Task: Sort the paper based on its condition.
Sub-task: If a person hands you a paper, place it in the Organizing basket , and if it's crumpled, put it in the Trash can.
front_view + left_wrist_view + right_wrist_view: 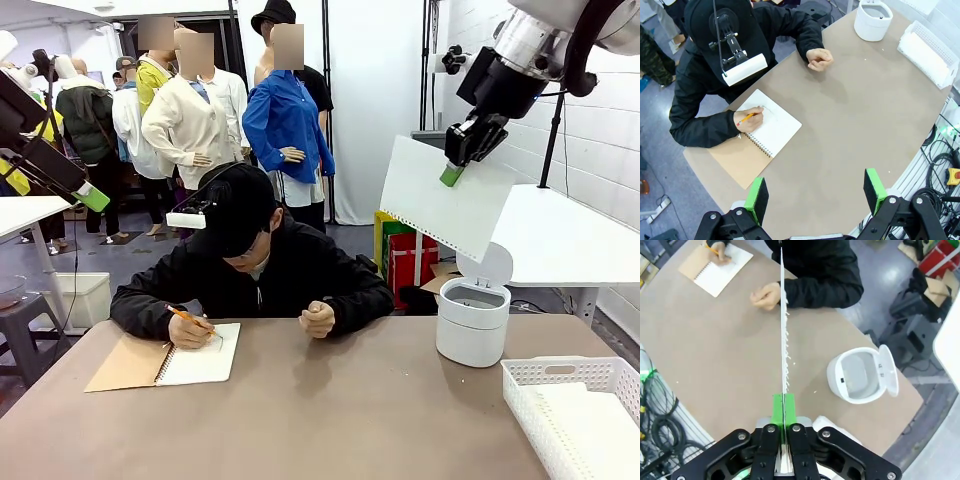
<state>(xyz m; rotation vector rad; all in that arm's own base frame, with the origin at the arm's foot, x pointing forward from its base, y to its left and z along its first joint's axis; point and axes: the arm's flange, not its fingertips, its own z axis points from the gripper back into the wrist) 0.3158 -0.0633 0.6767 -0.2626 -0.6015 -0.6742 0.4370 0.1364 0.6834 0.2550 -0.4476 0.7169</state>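
Observation:
A flat white sheet of paper [445,205], with a torn perforated edge, hangs high in the air at the right. My right gripper [455,173] is shut on its upper edge. In the right wrist view the paper [784,330] shows edge-on, pinched between the green pads [784,410]. My left gripper [815,192] is open, high above the table's near left side, with nothing between its fingers. In the front view the left arm [40,150] shows at the far left, raised.
A white bin [472,315] with its lid open stands at the table's right. A white basket [575,415] sits at the near right corner. A person writes with a pencil in a spiral notebook [170,357] at the far left.

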